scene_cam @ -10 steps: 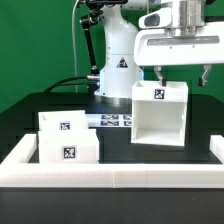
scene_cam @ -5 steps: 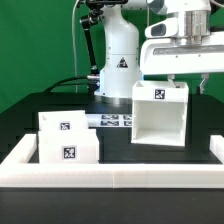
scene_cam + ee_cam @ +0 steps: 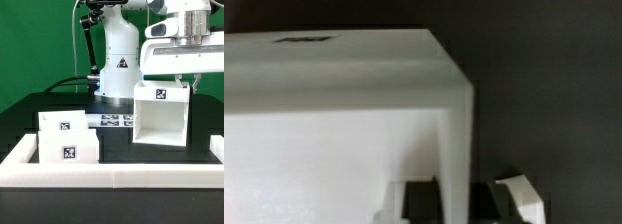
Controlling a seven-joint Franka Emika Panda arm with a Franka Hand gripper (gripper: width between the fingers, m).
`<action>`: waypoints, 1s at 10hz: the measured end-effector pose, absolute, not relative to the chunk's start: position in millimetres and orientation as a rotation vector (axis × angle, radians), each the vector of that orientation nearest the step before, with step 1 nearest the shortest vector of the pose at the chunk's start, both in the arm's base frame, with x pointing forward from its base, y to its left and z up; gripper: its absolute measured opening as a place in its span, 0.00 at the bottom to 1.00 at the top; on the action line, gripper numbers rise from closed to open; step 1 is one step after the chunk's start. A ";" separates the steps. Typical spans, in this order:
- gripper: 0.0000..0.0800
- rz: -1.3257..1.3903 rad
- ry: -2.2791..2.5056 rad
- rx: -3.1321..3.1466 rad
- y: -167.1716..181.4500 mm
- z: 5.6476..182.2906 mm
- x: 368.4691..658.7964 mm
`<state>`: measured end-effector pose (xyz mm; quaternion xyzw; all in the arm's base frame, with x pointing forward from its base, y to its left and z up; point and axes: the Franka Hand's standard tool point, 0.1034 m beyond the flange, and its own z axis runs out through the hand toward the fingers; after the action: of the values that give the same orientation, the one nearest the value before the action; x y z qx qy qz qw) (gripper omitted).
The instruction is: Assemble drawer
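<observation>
White cube casing (image 3: 160, 120) with black-and-white tag (image 3: 158, 96)
</observation>
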<state>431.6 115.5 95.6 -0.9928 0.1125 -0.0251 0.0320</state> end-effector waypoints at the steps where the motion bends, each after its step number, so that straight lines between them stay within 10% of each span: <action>1: 0.05 -0.077 0.346 -3.057 115.5 95.6 431.6; 10: 0.05 -0.217 0.075 -3.051 99.2 96.6 520.2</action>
<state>520.2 99.2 96.6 -0.9963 0.0245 -0.0708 0.0410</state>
